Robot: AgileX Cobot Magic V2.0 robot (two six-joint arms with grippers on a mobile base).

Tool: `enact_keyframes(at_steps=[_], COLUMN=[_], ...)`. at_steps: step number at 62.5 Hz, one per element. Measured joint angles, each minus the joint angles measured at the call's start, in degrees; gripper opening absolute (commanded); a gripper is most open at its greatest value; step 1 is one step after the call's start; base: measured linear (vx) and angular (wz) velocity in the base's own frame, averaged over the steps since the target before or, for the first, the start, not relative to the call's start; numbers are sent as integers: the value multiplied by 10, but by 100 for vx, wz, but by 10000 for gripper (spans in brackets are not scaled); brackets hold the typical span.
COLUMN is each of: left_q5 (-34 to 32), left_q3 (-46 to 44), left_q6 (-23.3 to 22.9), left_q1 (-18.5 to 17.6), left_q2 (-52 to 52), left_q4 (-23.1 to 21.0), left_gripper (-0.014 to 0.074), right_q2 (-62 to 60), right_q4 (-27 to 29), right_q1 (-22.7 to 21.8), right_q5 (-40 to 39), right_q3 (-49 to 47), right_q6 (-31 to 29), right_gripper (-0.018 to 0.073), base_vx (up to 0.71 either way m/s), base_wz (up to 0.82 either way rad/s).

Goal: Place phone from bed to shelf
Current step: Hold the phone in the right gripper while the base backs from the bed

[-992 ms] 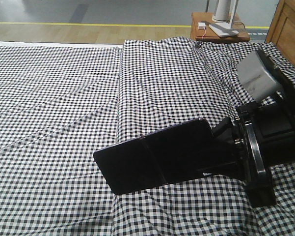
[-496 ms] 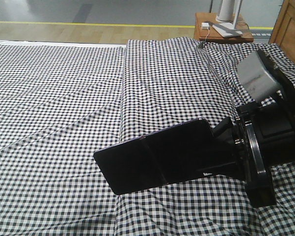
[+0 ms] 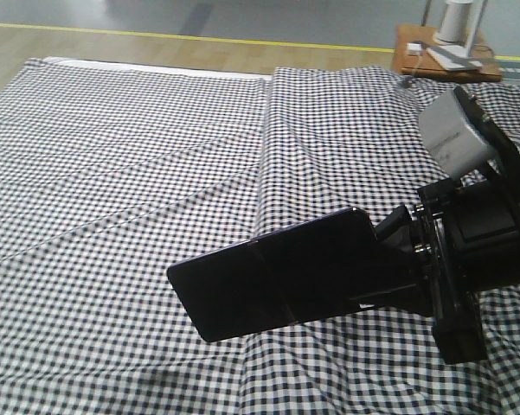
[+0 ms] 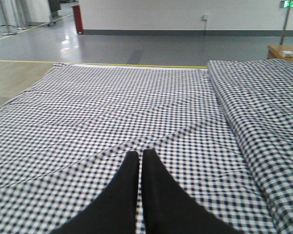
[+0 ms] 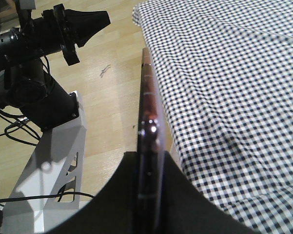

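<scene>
Black glossy phone (image 3: 277, 281) sits clamped in the right gripper (image 5: 148, 168) above the gingham bed (image 3: 112, 173); the left gripper (image 4: 140, 168) is closed and empty. A firm, level carry to the unseen shelf seems wise.

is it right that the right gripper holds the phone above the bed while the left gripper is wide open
Not quite: the left gripper is shut and empty, fingers pressed together, as the left wrist view shows. The right gripper does hold the phone above the bed.
</scene>
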Motion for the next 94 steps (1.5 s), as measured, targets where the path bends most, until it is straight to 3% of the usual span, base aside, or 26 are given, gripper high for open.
enact_keyframes(at_steps=[94], left_q5=[0], left_q3=[0], left_q6=[0], left_q1=[0], left_q2=[0], left_q4=[0], left_gripper=[1], right_q2=[0], right_q4=[0], right_q1=[0], right_q5=[0], right_q3=[0], right_q6=[0], right_gripper=[-4], base_vx=[-8], base_wz=[30])
